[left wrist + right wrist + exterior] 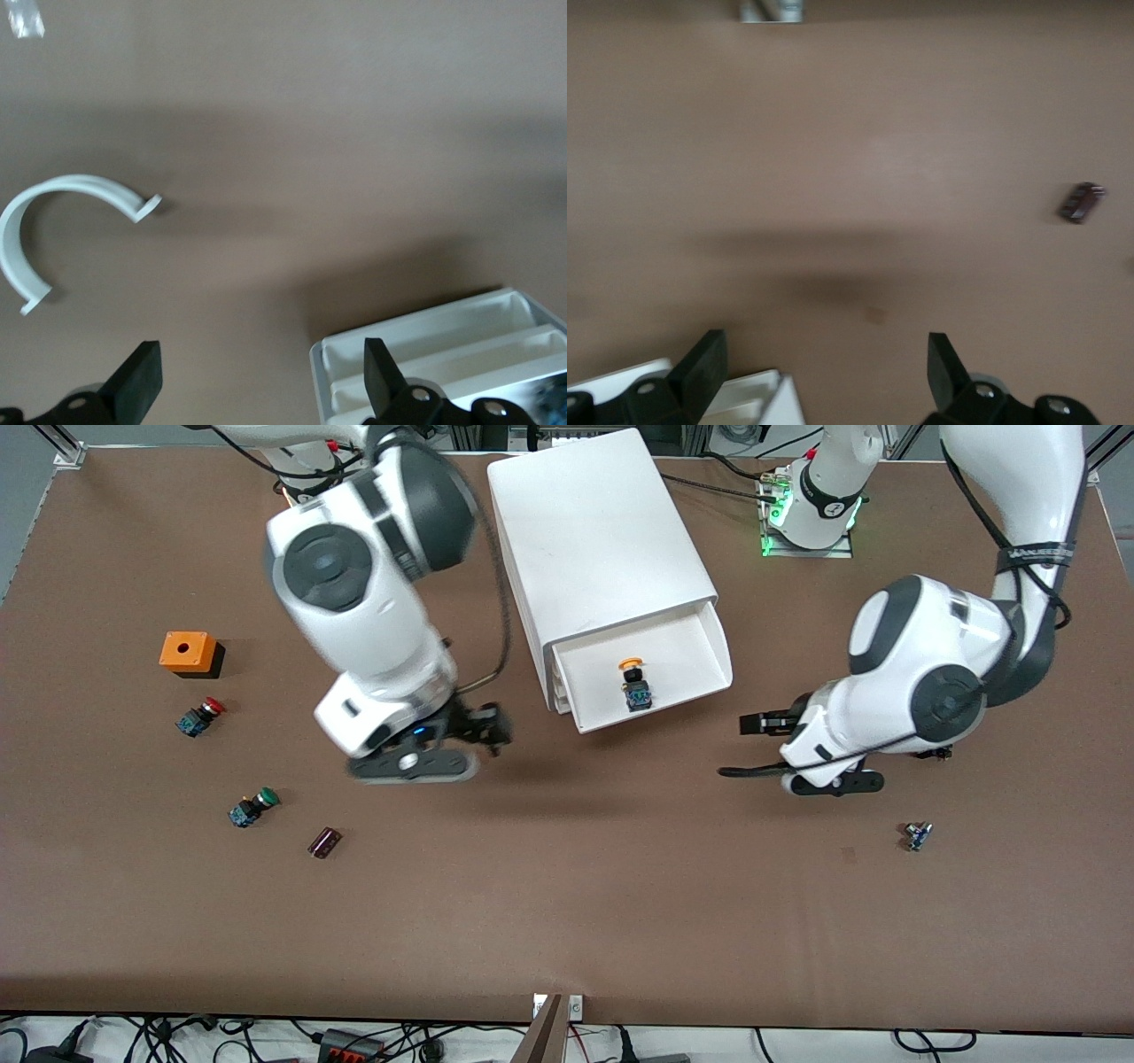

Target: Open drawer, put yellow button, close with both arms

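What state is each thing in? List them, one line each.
drawer: pulled open, top of its cabinet.
yellow button: lying inside the open drawer.
right gripper: open, empty, over the table beside the drawer.
left gripper: open, empty, over the table at the drawer's other flank.
red button: on the table, untouched.
green button: on the table, untouched.

Bright even overhead light, soft shadows on the table (567, 921), right arm (372, 602) motion-blurred, wrist views soft

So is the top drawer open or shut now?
Open: the drawer is pulled out of the cabinet, with the yellow button lying inside.
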Controlling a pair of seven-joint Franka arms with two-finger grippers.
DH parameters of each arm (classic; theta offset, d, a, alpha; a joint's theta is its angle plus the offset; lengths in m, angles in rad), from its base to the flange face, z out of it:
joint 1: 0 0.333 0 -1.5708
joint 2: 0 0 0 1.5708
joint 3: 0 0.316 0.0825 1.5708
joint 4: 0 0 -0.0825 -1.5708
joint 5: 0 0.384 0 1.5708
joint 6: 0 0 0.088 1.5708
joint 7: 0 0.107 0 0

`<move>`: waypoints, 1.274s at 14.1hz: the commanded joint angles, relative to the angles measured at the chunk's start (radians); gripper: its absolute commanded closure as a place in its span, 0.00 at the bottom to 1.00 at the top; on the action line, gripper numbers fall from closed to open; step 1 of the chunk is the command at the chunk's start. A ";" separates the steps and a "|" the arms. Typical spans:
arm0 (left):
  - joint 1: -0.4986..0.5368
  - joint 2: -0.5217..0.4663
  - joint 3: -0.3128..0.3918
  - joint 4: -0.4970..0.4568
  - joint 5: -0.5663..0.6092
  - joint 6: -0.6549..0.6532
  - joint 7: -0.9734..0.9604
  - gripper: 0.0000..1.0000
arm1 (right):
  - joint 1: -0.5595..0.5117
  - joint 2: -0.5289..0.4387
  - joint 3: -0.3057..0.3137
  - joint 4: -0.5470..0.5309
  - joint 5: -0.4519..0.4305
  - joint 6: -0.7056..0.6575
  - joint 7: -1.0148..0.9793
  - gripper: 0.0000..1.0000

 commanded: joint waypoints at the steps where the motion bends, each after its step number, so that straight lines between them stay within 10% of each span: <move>1: -0.051 -0.001 -0.015 0.001 0.053 0.052 -0.086 0.00 | -0.115 -0.032 0.015 -0.016 -0.001 -0.084 -0.123 0.00; 8: -0.123 0.016 -0.015 -0.028 0.108 0.169 -0.289 0.00 | -0.334 -0.050 0.018 -0.016 0.005 -0.131 -0.205 0.00; 18: -0.236 0.041 -0.018 -0.087 0.108 0.195 -0.487 0.00 | -0.537 -0.389 0.018 -0.332 -0.048 -0.178 -0.435 0.00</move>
